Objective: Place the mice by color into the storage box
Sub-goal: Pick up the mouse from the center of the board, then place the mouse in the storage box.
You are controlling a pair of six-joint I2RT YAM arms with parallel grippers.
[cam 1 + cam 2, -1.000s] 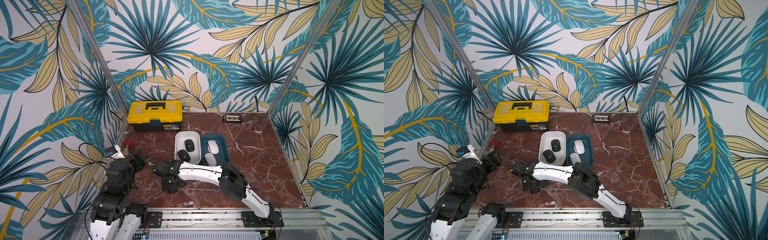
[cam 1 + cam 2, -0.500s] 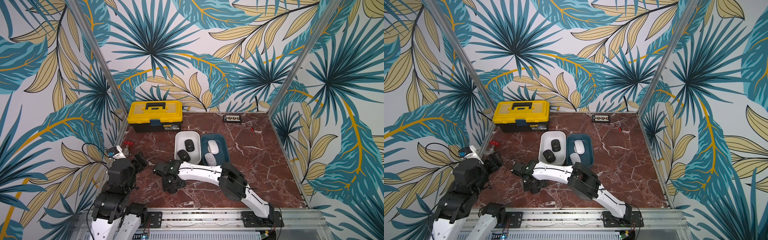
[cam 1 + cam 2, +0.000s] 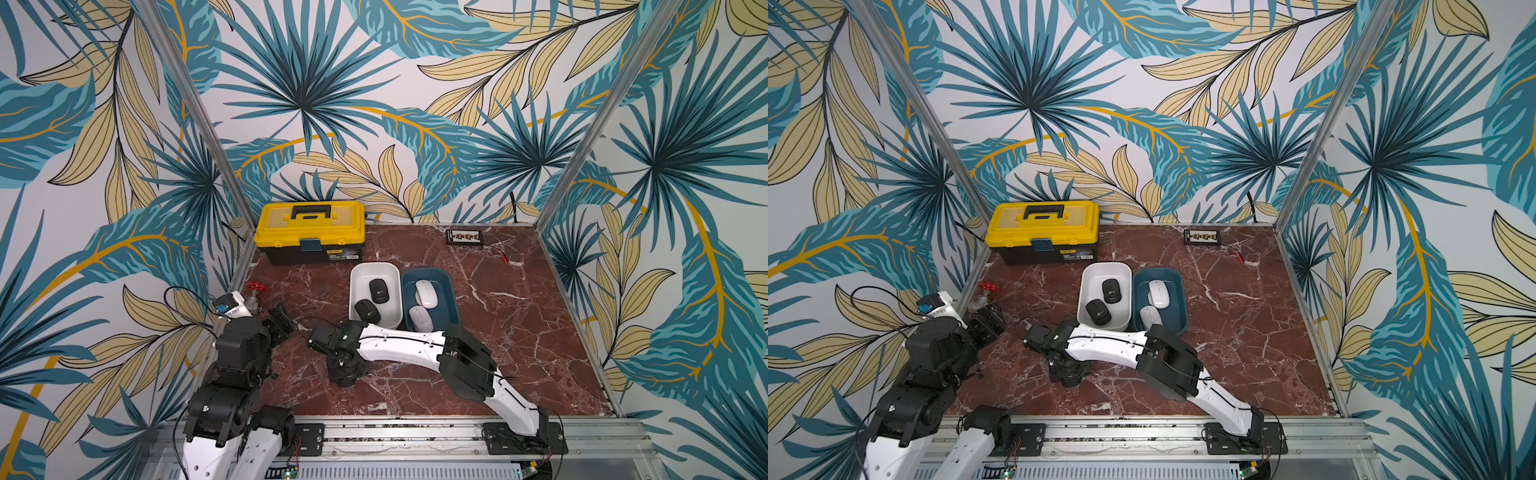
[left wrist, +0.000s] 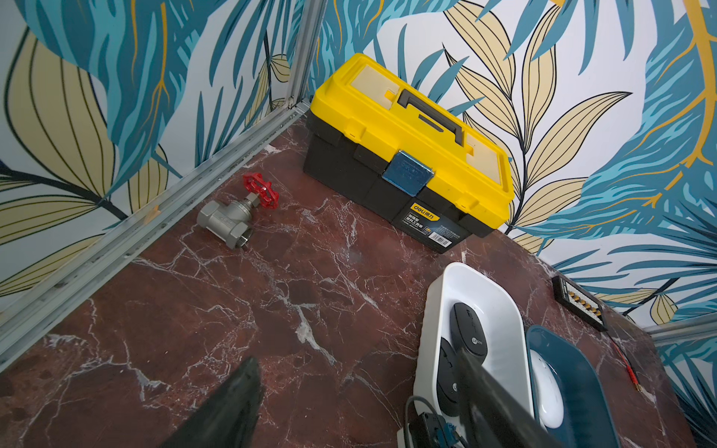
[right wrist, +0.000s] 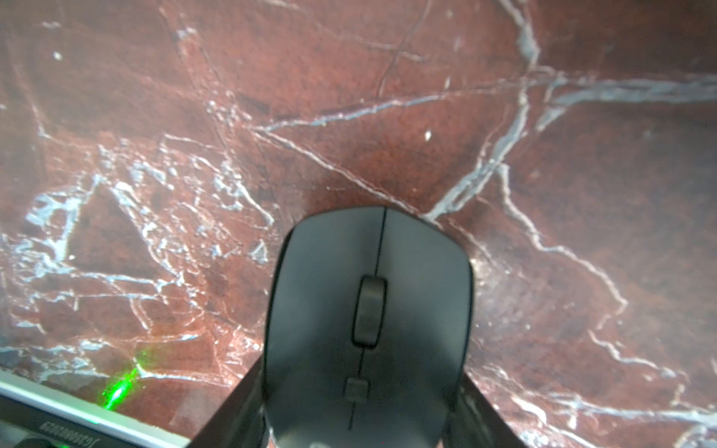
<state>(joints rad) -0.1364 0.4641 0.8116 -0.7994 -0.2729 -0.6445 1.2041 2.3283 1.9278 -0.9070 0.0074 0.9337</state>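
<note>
Both top views look down on the whole table [image 3: 540, 324] (nearly identical), wrist cameras far nearer it

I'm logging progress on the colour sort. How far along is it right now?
Done: two matte black oval mice lie in the white plastic bin, two glossy white oval mice in the dark blue bin. In hand: the right end effector is shut on a third black mouse lying on the red marble table. Remaining: carrying it into the white bin. The left end effector is open, holding nothing.
</note>
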